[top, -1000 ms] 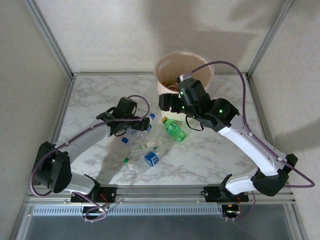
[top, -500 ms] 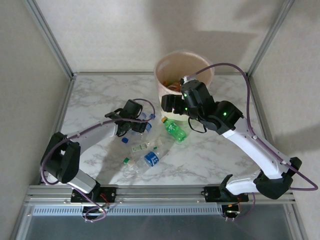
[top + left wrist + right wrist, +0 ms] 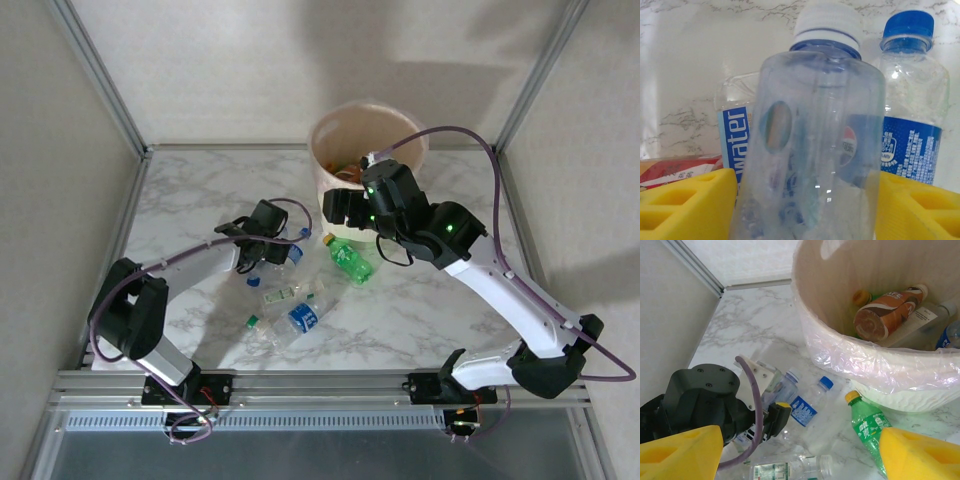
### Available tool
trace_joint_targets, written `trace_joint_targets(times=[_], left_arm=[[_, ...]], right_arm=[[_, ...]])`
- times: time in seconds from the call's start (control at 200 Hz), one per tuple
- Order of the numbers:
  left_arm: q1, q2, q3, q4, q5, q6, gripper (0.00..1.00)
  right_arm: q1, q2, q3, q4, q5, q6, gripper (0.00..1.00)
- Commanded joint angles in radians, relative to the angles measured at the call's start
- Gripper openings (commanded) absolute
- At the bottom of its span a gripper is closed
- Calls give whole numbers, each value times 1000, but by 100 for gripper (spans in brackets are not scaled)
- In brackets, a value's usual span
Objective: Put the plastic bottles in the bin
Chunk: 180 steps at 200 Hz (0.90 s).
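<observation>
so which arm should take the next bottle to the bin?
Left. Its end effector has the clear white-capped bottle between its fingers. The right end effector is open and empty beside the bin, near the green bottle.

At the left wrist, the white-capped bottle (image 3: 815, 150) runs off the bottom edge, hiding part of the water-labelled bottle (image 3: 735, 132).
</observation>
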<state>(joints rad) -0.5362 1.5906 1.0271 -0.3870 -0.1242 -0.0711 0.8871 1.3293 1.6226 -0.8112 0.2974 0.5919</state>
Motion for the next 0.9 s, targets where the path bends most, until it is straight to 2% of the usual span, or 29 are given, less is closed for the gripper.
trace_joint_targets(times=[0.0,0.4,0.466,0.641,0.896], left_arm=[[-10,-12,36,-37,1,-55,66],[-2,-242,111,-192,15,-223,63],[7,-267,105,-188,36,-236,65],[4,-215,63,-159,129,-239,76],[-2,-94,40,-69,185,-281,76]], right_arm=[[3,-17,-2,-1,40,13,82],[3,6,39,-20,60,0,82],[3,16,45,-16,59,-1,82],[3,31,57,-6,46,-9,82],[4,18,31,-6,42,-3,82]])
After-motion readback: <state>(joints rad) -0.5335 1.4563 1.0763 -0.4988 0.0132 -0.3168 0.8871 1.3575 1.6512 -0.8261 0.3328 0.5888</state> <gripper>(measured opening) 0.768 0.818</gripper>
